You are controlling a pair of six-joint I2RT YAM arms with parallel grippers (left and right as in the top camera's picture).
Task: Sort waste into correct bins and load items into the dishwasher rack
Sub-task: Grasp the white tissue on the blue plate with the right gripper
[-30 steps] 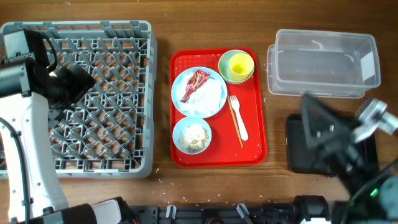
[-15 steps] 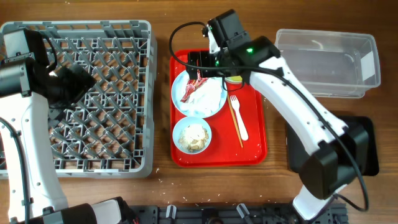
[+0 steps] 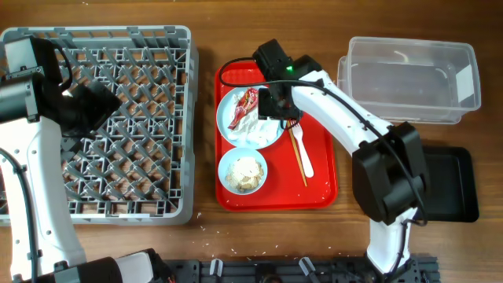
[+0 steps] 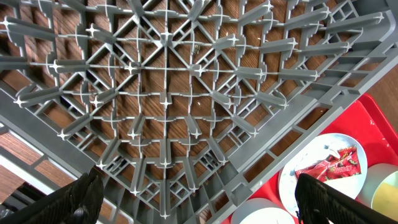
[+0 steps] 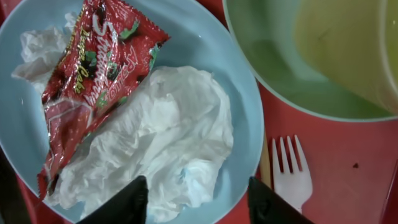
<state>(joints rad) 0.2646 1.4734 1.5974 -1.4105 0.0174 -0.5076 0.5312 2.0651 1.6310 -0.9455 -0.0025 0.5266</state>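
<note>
My right gripper (image 3: 277, 106) (image 5: 199, 202) hangs low over the round pale plate (image 3: 255, 137) (image 5: 242, 124) on the red tray. Its jaws stand apart, astride the near edge of the crumpled white tissue (image 5: 155, 149) and the plate's rim. The shiny red wrapper (image 3: 244, 106) (image 5: 93, 81) lies beside the tissue on the plate. The pale green bowl (image 5: 273, 62) holds the yellow cup (image 5: 348, 43). A white fork (image 3: 302, 153) (image 5: 291, 171) and chopsticks (image 3: 297, 157) lie right of the plate. A small white bowl (image 3: 242, 171) holds rice. My left gripper (image 3: 98, 102) (image 4: 202, 202) is open above the grey dishwasher rack (image 3: 189, 118) (image 4: 323, 81).
The clear tub (image 3: 409, 79) stands at the back right, with the flat black tray (image 3: 448, 185) in front of it. The red serving tray (image 3: 322, 189) sits mid-table, right of the rack. My right arm reaches across the tray's upper right.
My right arm swung from the front right over to the red tray and came down over the plate, and its jaws have narrowed. The left arm has not moved.
</note>
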